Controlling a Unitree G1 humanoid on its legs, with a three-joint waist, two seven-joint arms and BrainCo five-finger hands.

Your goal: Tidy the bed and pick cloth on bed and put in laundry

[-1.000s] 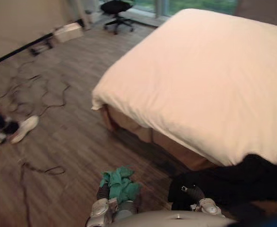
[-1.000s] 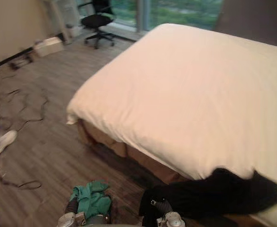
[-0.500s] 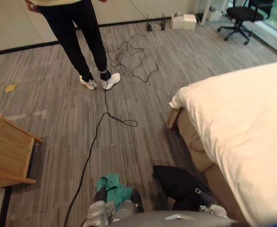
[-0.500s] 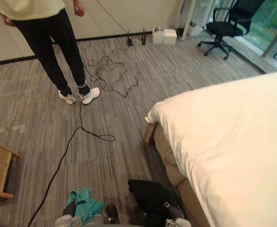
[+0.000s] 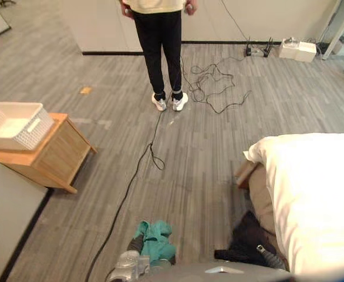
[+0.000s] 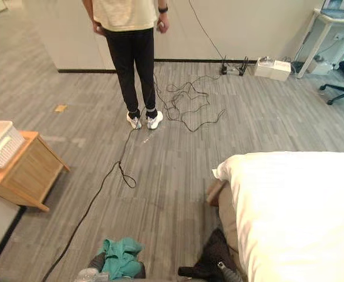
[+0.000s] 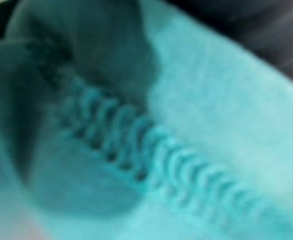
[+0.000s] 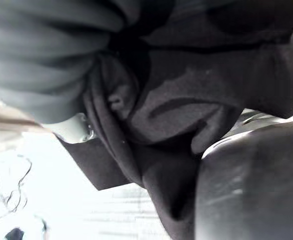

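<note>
text: none readable | labels, brands: none readable | numbers, signs: none readable | all views checked

Soft, even room light. The bed cover (image 5: 313,200) beside the right hand (image 5: 265,251) glares; the floor (image 8: 31,185) past that hand burns out white in the wrist view.
</note>
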